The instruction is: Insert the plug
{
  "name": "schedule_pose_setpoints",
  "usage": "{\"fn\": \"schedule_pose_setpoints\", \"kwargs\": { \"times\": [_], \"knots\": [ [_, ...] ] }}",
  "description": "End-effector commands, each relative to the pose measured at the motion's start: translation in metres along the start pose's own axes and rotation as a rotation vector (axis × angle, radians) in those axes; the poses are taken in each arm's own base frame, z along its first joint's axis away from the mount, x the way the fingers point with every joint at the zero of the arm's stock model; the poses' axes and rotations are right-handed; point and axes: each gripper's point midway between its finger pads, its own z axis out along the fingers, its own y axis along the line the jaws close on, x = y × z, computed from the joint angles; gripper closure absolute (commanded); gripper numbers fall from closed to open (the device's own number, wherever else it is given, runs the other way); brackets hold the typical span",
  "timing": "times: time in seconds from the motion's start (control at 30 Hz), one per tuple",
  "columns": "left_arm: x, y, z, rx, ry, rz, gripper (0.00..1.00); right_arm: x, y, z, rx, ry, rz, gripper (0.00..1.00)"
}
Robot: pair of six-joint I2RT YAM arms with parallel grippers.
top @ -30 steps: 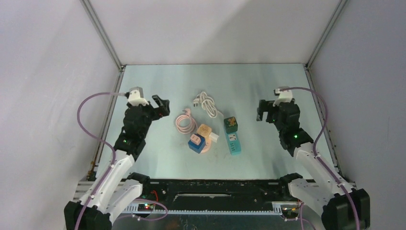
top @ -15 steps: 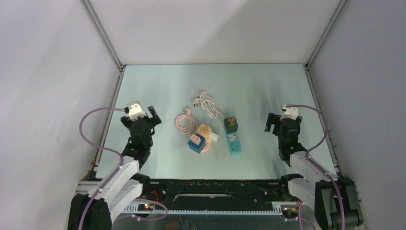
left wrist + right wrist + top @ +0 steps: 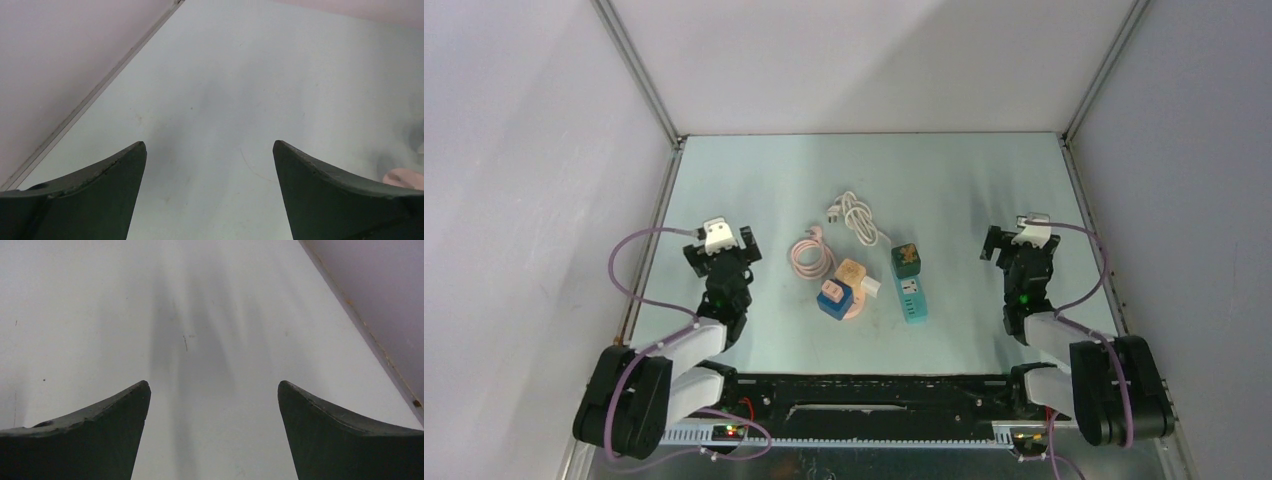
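Observation:
A white cable [image 3: 857, 218] with a plug [image 3: 832, 212] at its end lies mid-table. A coiled pink cable [image 3: 809, 258] sits to its left, and its edge shows in the left wrist view as a pink cable [image 3: 404, 176]. In front are a blue cube socket [image 3: 833, 299], a tan cube [image 3: 852, 271], a dark green cube [image 3: 906, 259] and a teal power strip [image 3: 912, 299]. My left gripper [image 3: 720, 252] [image 3: 209, 146] is open and empty, well left of them. My right gripper [image 3: 1021, 250] [image 3: 214, 386] is open and empty, far to their right.
A small white adapter [image 3: 871, 287] lies between the blue socket and the teal strip. Enclosure walls stand close on both sides; the left wall's base rail [image 3: 95, 95] and the right wall's base rail [image 3: 370, 335] run beside the grippers. Both arms are folded back near their bases.
Both arms have pulled back toward the near edge and folded down, taking the grippers away from the objects. Both grippers stayed open and nothing on the table moved.

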Motion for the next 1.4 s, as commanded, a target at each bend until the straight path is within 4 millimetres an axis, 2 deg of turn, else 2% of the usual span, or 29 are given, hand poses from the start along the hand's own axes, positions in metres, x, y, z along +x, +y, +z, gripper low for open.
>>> {"fn": "schedule_pose_setpoints", "kwargs": {
  "times": [0.0,0.13,0.2,0.27,0.4,0.43,0.47,0.57,0.67,0.8,0.83,0.87,1.17,1.37],
  "knots": [
    [-0.028,-0.01,-0.005,0.09,-0.13,-0.024,0.0,-0.018,0.003,0.01,-0.011,-0.127,0.008,0.0],
    [-0.025,-0.044,-0.007,0.284,-0.113,0.084,0.0,-0.008,-0.003,0.018,0.018,-0.114,0.016,0.0],
    [-0.024,-0.052,-0.007,0.325,-0.105,0.115,0.0,-0.005,-0.004,0.019,0.015,-0.088,0.027,0.0],
    [-0.026,-0.042,-0.011,0.29,-0.129,0.097,0.0,-0.006,-0.004,0.02,0.014,-0.096,0.027,0.01],
    [-0.028,-0.003,-0.025,0.156,-0.21,0.096,0.0,-0.005,-0.004,0.02,0.016,-0.09,0.028,0.0],
    [-0.03,0.001,-0.028,0.148,-0.241,0.088,0.0,-0.007,-0.004,0.02,0.015,-0.096,0.027,0.0],
    [-0.037,-0.001,-0.028,0.158,-0.278,0.077,0.0,-0.006,-0.004,0.02,0.014,-0.095,0.027,0.0],
    [-0.027,-0.01,-0.014,0.164,-0.243,0.16,0.0,-0.006,-0.004,0.02,0.014,-0.094,0.027,0.0],
    [-0.03,0.008,0.0,0.013,-0.219,0.098,0.0,-0.006,-0.004,0.021,0.011,-0.092,0.029,0.0],
    [-0.026,0.013,0.002,0.055,-0.222,0.059,0.0,-0.006,-0.004,0.022,0.007,-0.087,0.031,0.01],
    [-0.018,0.014,0.003,0.101,-0.22,0.045,0.0,-0.006,-0.004,0.022,0.006,-0.086,0.032,0.0],
    [-0.022,0.012,0.006,0.111,-0.244,0.038,0.0,-0.006,-0.004,0.022,0.006,-0.085,0.033,0.0],
    [-0.016,0.025,0.025,0.003,-0.14,-0.005,0.0,-0.005,-0.005,0.024,0.002,-0.077,0.037,0.0],
    [-0.016,0.025,0.025,0.004,-0.138,-0.006,0.0,-0.005,-0.004,0.024,-0.001,-0.077,0.039,0.0]
  ]
}}
